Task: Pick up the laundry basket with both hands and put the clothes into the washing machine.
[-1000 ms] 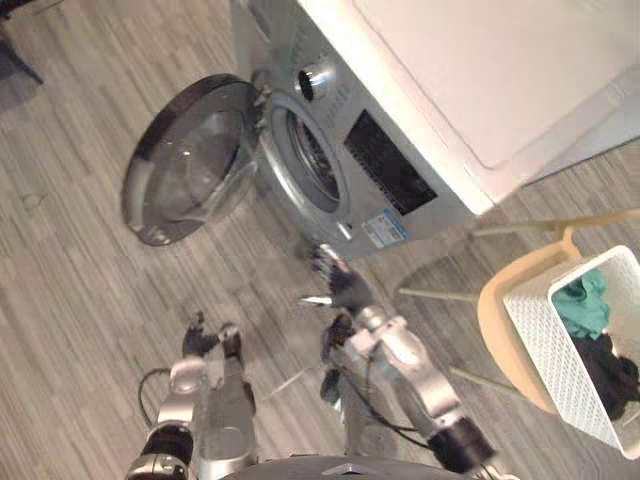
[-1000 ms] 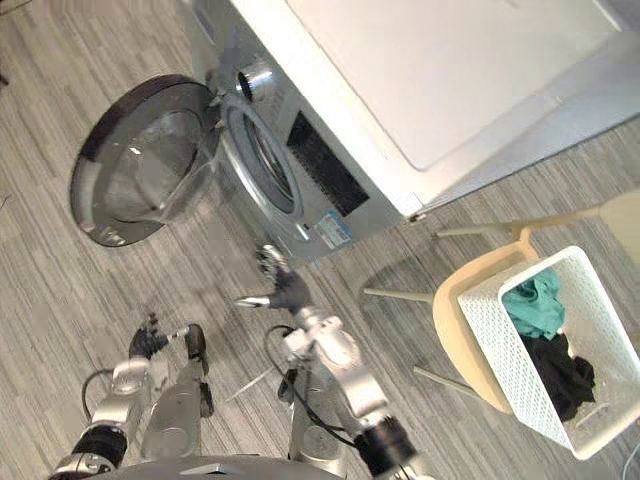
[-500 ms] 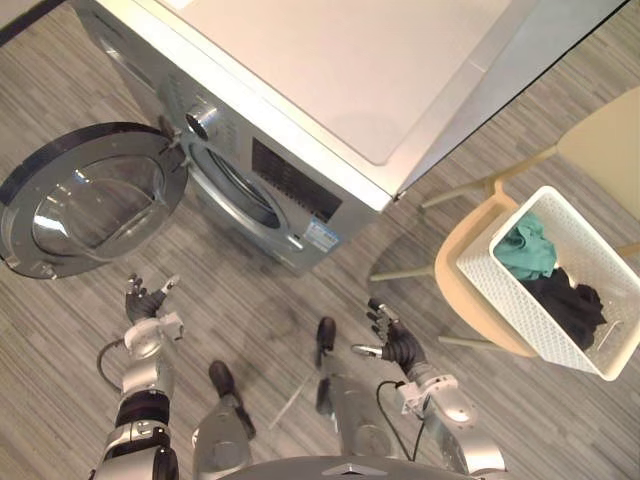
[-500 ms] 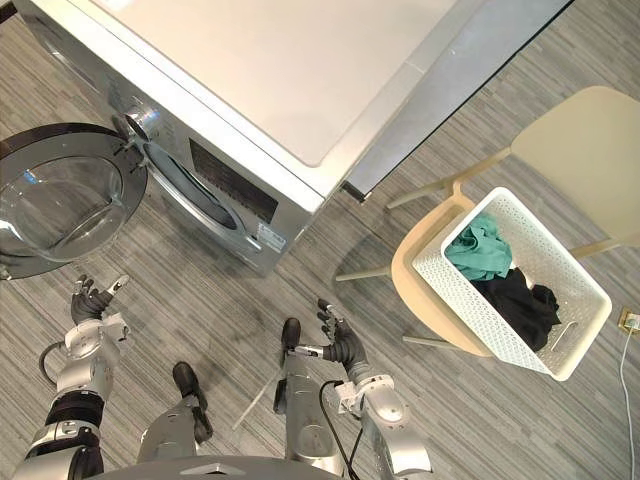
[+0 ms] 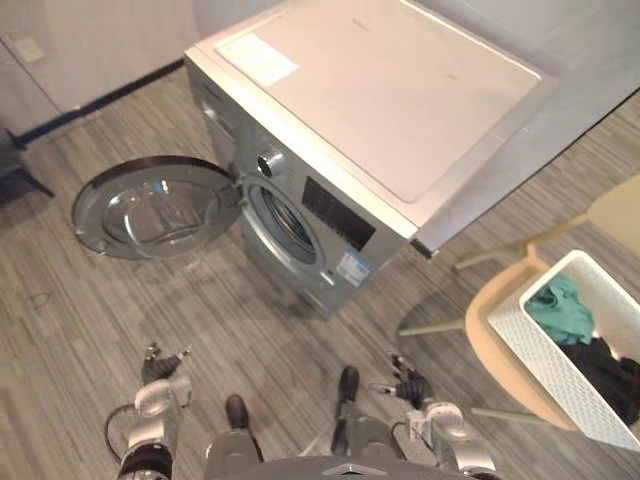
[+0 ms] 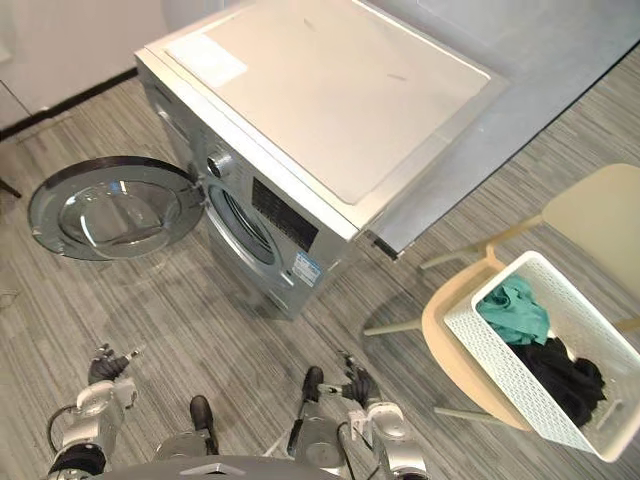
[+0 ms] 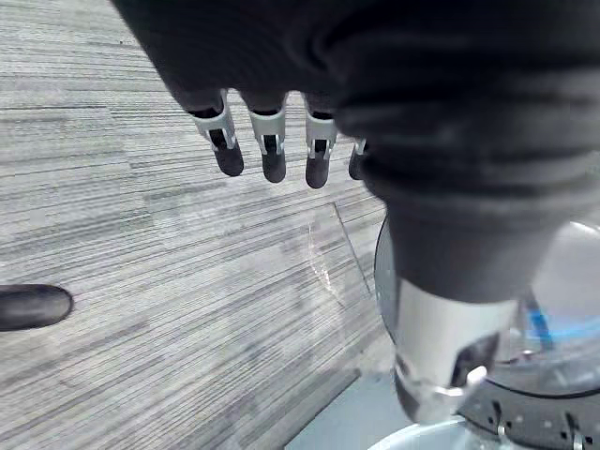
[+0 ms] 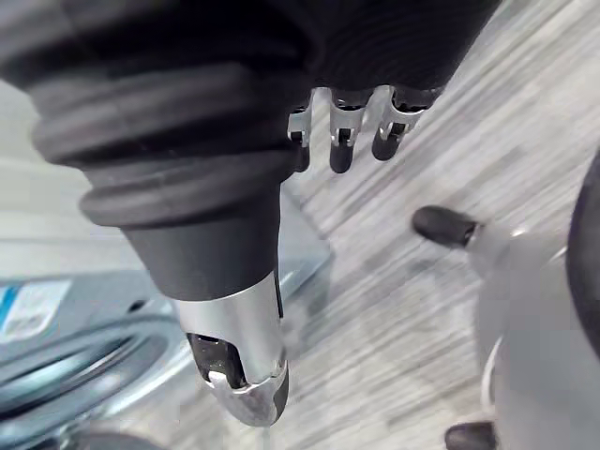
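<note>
The white mesh laundry basket (image 6: 545, 350) stands tilted on a beige chair (image 6: 455, 335) at the right. In it lie a teal cloth (image 6: 515, 310) and a black cloth (image 6: 567, 377). The silver washing machine (image 5: 330, 215) stands in the middle, its round door (image 5: 150, 205) swung open to the left and the drum opening (image 5: 285, 225) bare. My left hand (image 5: 160, 365) hangs low at the left, fingers (image 7: 267, 150) relaxed, holding nothing. My right hand (image 5: 405, 380) hangs low right of centre, fingers (image 8: 342, 141) straight, empty, well short of the basket.
Grey plank floor (image 5: 60, 330) runs all round the machine. The chair's back (image 6: 590, 215) rises behind the basket, and its legs (image 6: 400, 325) reach toward the washer. A pale wall with a dark skirting (image 5: 90, 105) stands behind the machine at the left.
The camera has swung, so the washer now sits mid-picture and the basket at the right edge. Both hands show lower in the view, still open and empty.
</note>
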You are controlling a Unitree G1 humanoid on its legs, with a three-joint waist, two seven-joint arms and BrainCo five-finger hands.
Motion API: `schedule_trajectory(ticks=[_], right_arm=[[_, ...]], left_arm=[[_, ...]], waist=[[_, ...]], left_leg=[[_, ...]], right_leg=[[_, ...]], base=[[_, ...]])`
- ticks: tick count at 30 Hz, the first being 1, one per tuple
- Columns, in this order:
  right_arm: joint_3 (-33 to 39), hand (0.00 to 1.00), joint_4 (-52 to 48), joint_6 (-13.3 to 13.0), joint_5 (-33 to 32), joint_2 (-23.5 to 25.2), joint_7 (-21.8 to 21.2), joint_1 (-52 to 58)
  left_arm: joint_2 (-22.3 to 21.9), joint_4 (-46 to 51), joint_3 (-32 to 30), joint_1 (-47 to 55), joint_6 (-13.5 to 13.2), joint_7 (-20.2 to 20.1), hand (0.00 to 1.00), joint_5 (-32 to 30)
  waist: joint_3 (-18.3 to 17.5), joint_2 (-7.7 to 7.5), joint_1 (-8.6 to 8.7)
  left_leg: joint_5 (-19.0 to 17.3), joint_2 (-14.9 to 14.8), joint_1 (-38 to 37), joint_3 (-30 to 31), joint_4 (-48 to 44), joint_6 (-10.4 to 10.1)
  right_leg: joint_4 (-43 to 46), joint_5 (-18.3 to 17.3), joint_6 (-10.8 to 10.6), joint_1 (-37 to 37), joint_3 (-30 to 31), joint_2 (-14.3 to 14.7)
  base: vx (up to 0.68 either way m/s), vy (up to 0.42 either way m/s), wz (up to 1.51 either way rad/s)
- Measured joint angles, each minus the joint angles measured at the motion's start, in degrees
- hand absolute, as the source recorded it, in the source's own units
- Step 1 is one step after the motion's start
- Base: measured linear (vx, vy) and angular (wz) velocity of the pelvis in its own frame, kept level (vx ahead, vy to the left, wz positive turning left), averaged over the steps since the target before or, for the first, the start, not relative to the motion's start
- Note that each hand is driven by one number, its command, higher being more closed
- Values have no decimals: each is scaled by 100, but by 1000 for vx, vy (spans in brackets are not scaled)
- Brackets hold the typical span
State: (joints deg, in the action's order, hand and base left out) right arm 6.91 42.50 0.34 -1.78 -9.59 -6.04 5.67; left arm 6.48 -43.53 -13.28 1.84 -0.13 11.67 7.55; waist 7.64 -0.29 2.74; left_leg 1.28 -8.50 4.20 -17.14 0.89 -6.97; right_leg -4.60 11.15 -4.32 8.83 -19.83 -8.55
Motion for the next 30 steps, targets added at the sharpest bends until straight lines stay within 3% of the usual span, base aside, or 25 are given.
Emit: schedule_trajectory(ticks=[5,8,11,13,16,17,18,19,20,21,22,23,24,25,27,30], right_arm=[[1386,0,1268,147,-9,32,364,-10],[2146,0,1362,238,-90,198,614,272],[2468,0,1337,240,-366,451,692,450],[2536,0,1207,236,-717,665,760,472],[2513,0,888,219,-1284,989,768,438],[2438,0,733,214,-1444,1102,771,424],[2399,0,631,211,-1486,1140,773,399],[2400,0,620,204,-1485,1134,779,325],[2411,0,639,209,-1484,1133,782,288],[2470,0,780,201,-1449,1130,791,322],[2526,0,909,205,-1419,1136,797,324],[2587,0,1210,202,-1376,1057,816,261],[2605,0,1278,197,-1361,1024,831,206],[2735,0,1423,172,-1359,801,870,167],[3020,0,1771,193,-1350,437,916,-74],[3222,0,1919,242,-1182,429,925,-236]], left_arm=[[-318,-786,6,271,32,-377,0,-219],[-512,-1234,-194,434,134,-481,0,-250],[-609,-1420,-631,468,179,-506,0,-372],[-671,-1440,-890,453,193,-552,0,-475],[-753,-1446,-1147,416,225,-602,0,-738],[-753,-1445,-1254,401,230,-615,0,-864],[-807,-1458,-1376,390,264,-618,0,-988],[-838,-1451,-1371,400,270,-625,0,-1072],[-857,-1449,-1371,388,268,-624,0,-1174],[-833,-1445,-1353,345,272,-621,0,-1279],[-796,-1444,-1337,302,273,-620,0,-1334],[-741,-1498,-1281,166,291,-612,0,-1376],[-759,-1612,-1094,24,290,-627,0,-1447],[-909,-1641,-763,-121,278,-652,0,-1464],[-972,-1613,-595,-219,247,-683,0,-1460],[-822,-1576,-577,-213,239,-627,0,-1302]], waist=[[-159,120,-58],[-277,95,-71],[-378,22,-71],[-398,-28,-71],[-490,-96,-86],[-533,-150,-80],[-595,-22,-82],[-622,126,-87],[-660,169,-112],[-670,88,-96],[-683,-83,-84],[-655,-155,-102],[-649,-189,-49],[-626,-77,-24],[-562,193,11],[-391,270,35]], left_leg=[[3,57,-411,-22,210,1],[-7,61,-703,-160,333,-4],[-30,56,-873,-317,350,-7],[-81,49,-1028,-595,349,-22],[-270,-7,-1103,-1399,189,-85],[-416,-92,-1015,-1833,-97,-120],[-506,-372,-965,-2361,-274,-148],[-498,-559,-958,-2631,-304,-155],[-463,-804,-1049,-3097,-363,-221],[-446,-848,-1191,-3400,-461,-254],[-446,-815,-1260,-3498,-593,-307],[-522,-1066,-1280,-3636,-1097,-416],[-612,-1125,-1235,-3607,-1285,-283],[-588,-930,-1185,-3436,-965,-124],[-554,-783,-1241,-3502,-720,-121],[-510,-782,-1235,-3619,-782,-201]], right_leg=[[1,-129,-34,-343,3,-27],[72,-203,-72,-505,24,-34],[258,-303,-72,-507,96,-57],[344,-312,-67,-459,340,-36],[429,-224,52,-59,983,84],[373,-353,153,185,1015,156],[324,-909,418,348,666,300],[362,-986,416,448,271,372],[762,-862,581,542,-646,315],[1222,-796,731,406,-1450,52],[1304,-608,801,238,-1659,-103],[1237,-626,639,195,-1445,42],[1188,-632,646,121,-1392,39],[1174,-625,637,77,-1359,42],[1235,-673,549,173,-1275,-14],[1367,-894,363,225,-1328,-108]], base=[[16,9,1],[31,10,-9],[11,4,-23],[-19,4,-60],[-49,-9,-130],[-42,-33,-197],[-44,-53,-209],[1,-53,-221],[88,-66,-183],[143,-67,-160],[197,-172,-127],[144,-216,-82],[61,-167,-64],[-76,8,-23],[-106,101,-18],[-95,23,7]])
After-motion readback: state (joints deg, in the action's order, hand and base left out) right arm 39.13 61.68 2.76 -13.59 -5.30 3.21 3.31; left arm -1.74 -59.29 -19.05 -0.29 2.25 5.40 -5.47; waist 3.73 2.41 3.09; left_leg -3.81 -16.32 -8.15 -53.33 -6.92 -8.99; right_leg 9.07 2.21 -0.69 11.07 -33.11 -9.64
